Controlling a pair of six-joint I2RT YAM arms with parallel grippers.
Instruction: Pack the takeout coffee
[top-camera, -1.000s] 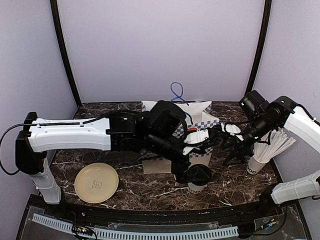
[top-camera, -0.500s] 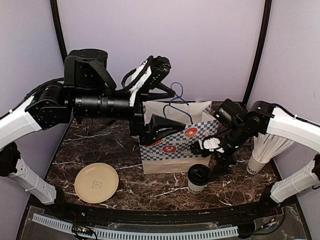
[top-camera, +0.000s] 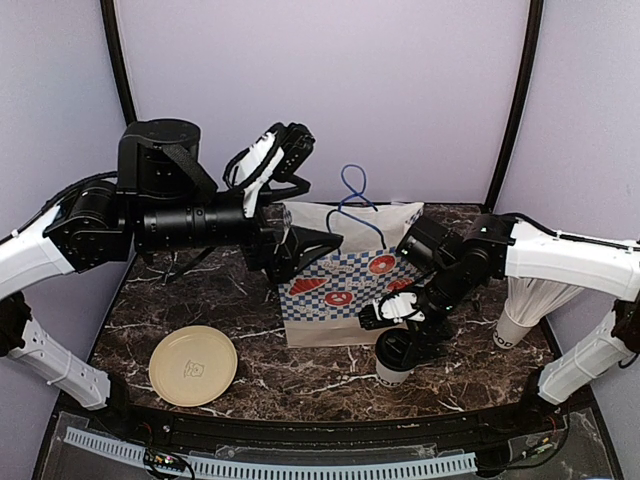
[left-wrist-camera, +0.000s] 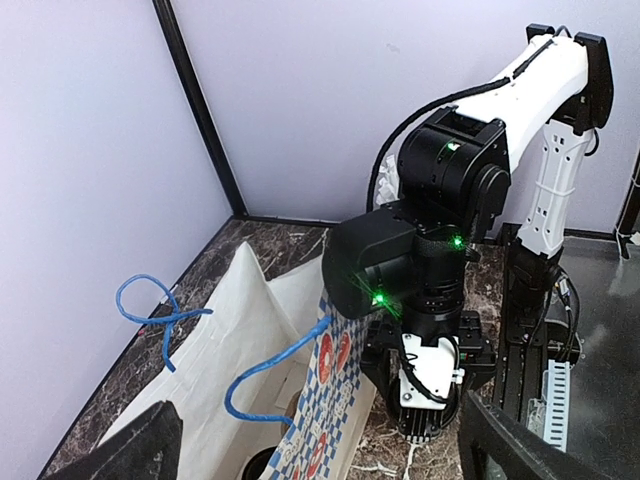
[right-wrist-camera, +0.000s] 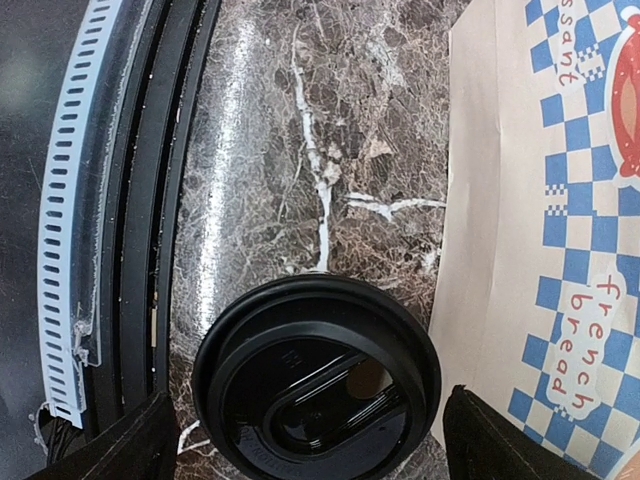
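The takeout coffee cup, white with a black lid (top-camera: 394, 352), stands on the table just in front of the checkered paper bag (top-camera: 345, 285). My right gripper (top-camera: 404, 330) hangs straight over it, open. In the right wrist view the lid (right-wrist-camera: 318, 375) lies between the two fingers (right-wrist-camera: 110, 445), which do not touch it. My left gripper (top-camera: 308, 245) is open and empty, held above the bag's open mouth (left-wrist-camera: 215, 375). A dark round shape (left-wrist-camera: 262, 463) shows deep inside the bag.
A cup full of long white sticks (top-camera: 517, 322) stands at the right. A flat cream plate (top-camera: 193, 365) lies at the front left. The bag's blue handles (left-wrist-camera: 160, 315) stick up. The table's front rail (right-wrist-camera: 130, 200) runs close to the cup.
My right gripper has moved left from beside the lidded cup to straight above it. My left arm has moved well up and to the left over the bag.
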